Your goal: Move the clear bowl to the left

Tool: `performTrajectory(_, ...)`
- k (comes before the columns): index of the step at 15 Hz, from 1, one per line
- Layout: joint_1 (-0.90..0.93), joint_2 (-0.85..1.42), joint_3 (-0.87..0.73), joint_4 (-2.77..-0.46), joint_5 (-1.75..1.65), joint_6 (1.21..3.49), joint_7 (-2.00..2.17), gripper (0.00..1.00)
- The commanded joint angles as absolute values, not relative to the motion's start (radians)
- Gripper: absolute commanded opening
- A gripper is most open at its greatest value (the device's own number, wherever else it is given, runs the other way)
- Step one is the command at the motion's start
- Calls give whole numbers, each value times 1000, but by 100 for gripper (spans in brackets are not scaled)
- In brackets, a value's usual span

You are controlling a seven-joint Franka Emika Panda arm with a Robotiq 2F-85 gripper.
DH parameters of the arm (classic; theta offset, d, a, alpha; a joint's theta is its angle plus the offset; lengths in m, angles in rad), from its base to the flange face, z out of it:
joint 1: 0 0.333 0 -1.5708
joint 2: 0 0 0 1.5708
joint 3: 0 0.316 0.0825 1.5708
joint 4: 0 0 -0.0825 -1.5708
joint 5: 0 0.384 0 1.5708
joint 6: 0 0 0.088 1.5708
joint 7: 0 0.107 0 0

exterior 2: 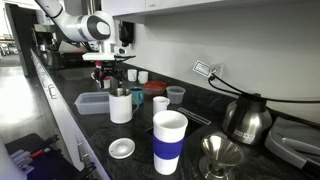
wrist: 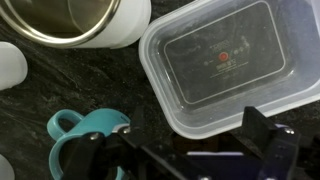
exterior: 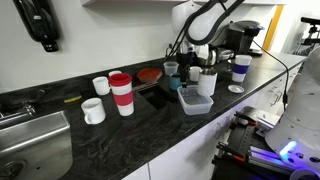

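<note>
End effector (wrist: 180,130) over clear bowl (wrist: 215,90), imprint (wrist: 222,60) illegible.

An exterior view looks down across the desk (exterior: 130,145) from its front, with the sink (exterior: 30,135) near left. An exterior view sits low at the opposite end, facing along the desk (exterior 2: 95,135). Both share the bowl (exterior: 196,102), mid-distance. The wrist view looks straight down, close over the bowl (wrist: 225,65).

The clear bowl (wrist: 225,65) lies right of a teal cup (wrist: 72,135), fingers (wrist: 268,148) spread below.
</note>
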State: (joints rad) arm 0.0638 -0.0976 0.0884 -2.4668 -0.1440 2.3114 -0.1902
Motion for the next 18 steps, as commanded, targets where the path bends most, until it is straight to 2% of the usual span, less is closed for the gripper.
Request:
performTrajectory(1, 70, -98, 82, -2465, -144, 2309, -190, 100)
performTrajectory(7, 60, -59, 88, -2476, -336, 2420, -148, 100)
performTrajectory(14, 64, 64, 72, -2477, -336, 2474, -163, 100)
performTrajectory(15, 64, 78, 70, -2474, -334, 2489, -167, 95)
performTrajectory(16, 64, 86, 68, -2471, -336, 2500, -166, 74)
performTrajectory(18, 65, 90, 65, -2468, -327, 2514, -167, 69)
